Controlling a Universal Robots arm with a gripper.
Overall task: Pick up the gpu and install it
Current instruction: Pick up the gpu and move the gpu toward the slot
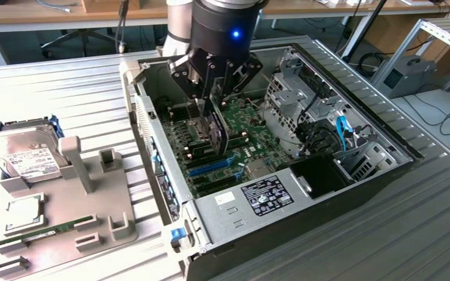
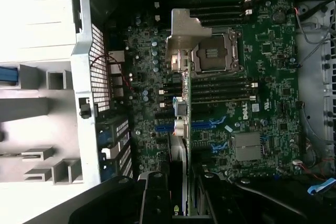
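Black gripper (image 1: pixel 211 108) jaws pinching thin green circuit-board gpu (image 1: pixel 211 133) edge-on (pickup done). Card hangs below jaws, above green motherboard (image 2: pixel 278 51) inside open black computer case (image 1: pixel 350 193). Seating in slot looks not yet done.

gpu (image 2: pixel 180 124) edge-on, fan face hidden. pincer (image 2: pixel 181 179) fingers cut by wrist frame edge. Arm (image 1: pixel 209 17) cropped at exterior view's 12 o'clock. Hard drive (image 1: pixel 23 153) label unreadable, too small.
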